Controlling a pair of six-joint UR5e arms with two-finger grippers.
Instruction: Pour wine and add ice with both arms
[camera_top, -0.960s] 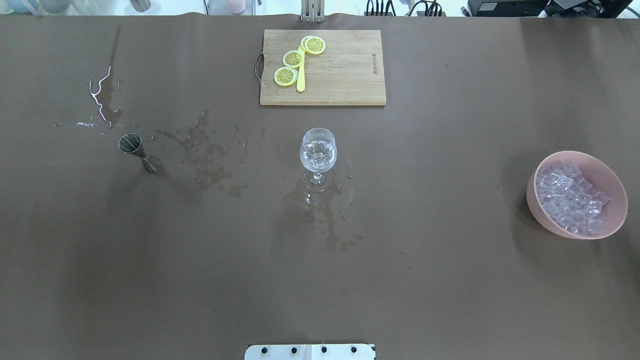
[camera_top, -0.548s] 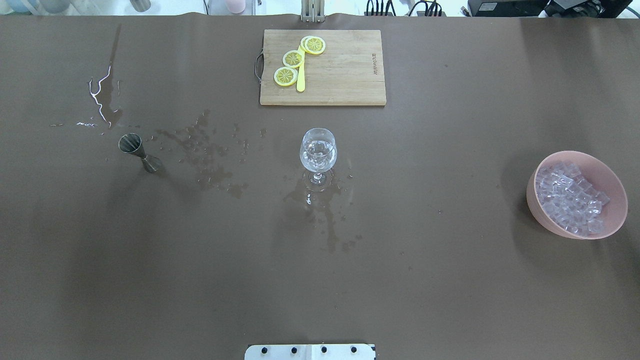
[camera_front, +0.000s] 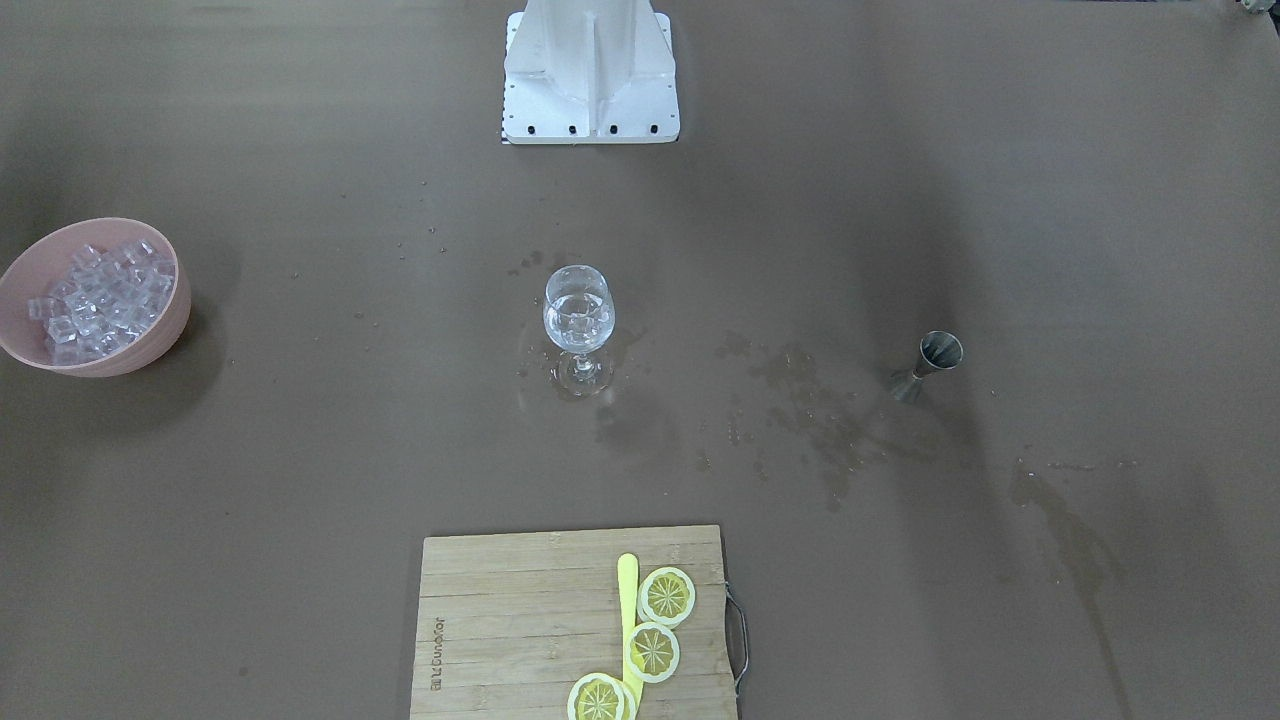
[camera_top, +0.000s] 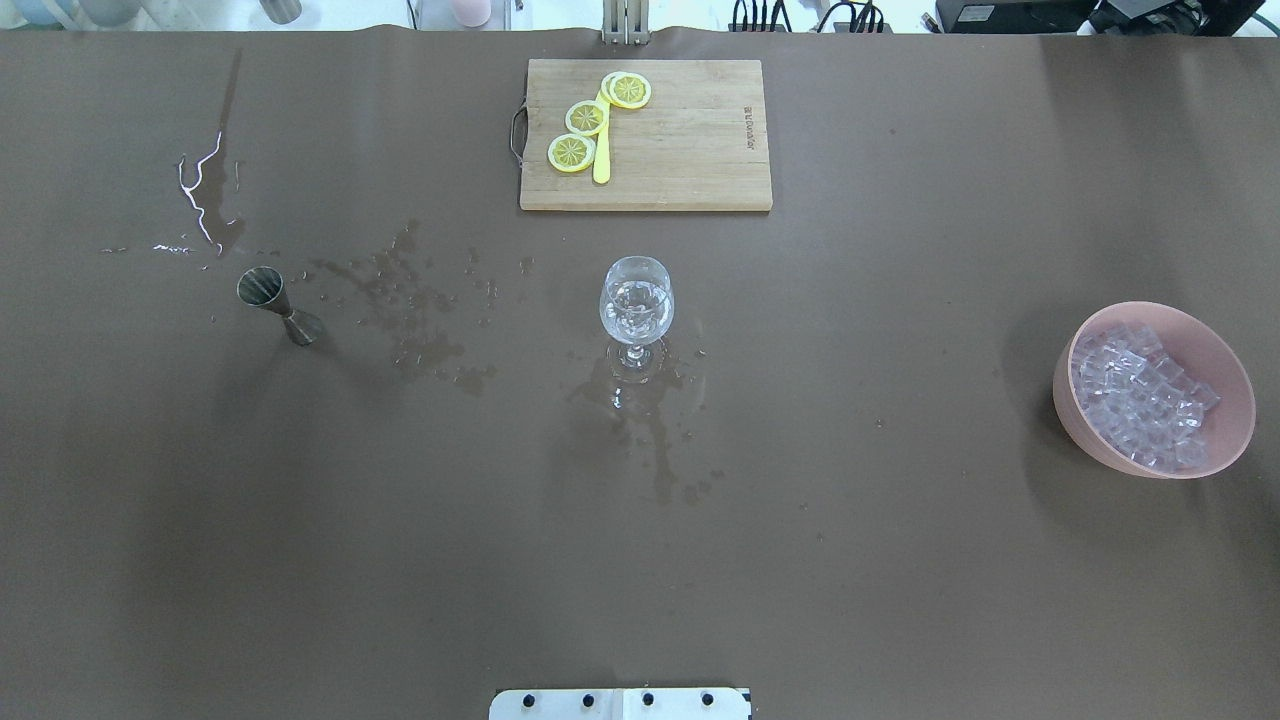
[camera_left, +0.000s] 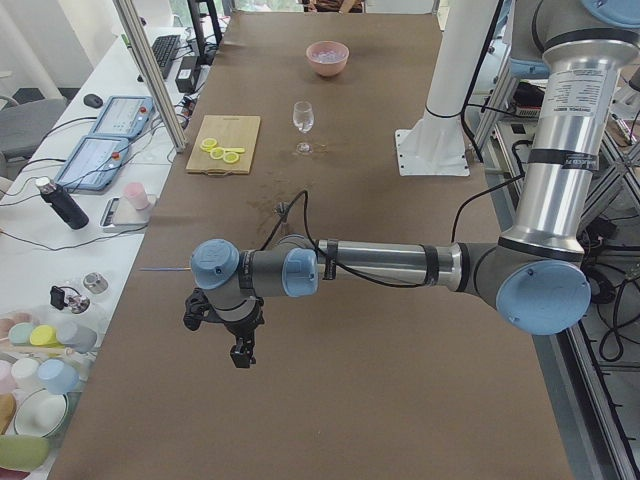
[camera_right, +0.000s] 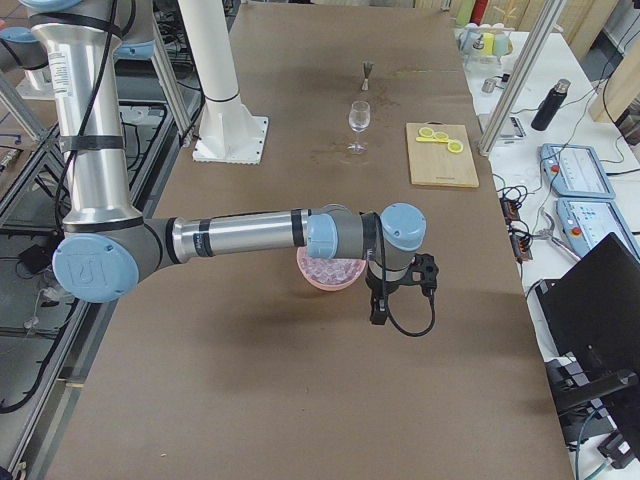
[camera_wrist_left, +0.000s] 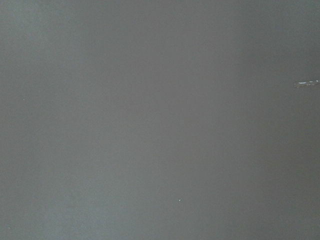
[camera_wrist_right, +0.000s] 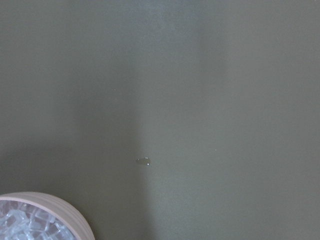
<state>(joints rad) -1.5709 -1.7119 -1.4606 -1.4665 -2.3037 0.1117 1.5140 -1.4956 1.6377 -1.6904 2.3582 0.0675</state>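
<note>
Right claw sits nearest the ice.
It hangs just beside the bowl, on the side away from the glass; left claw is past the jigger. I cannot tell either's opening. Wine and cubes sit in the glass, middle of the bench. Nothing has shifted since a second ago.

Silver tubular arms with light-blue joint caps.
</note>
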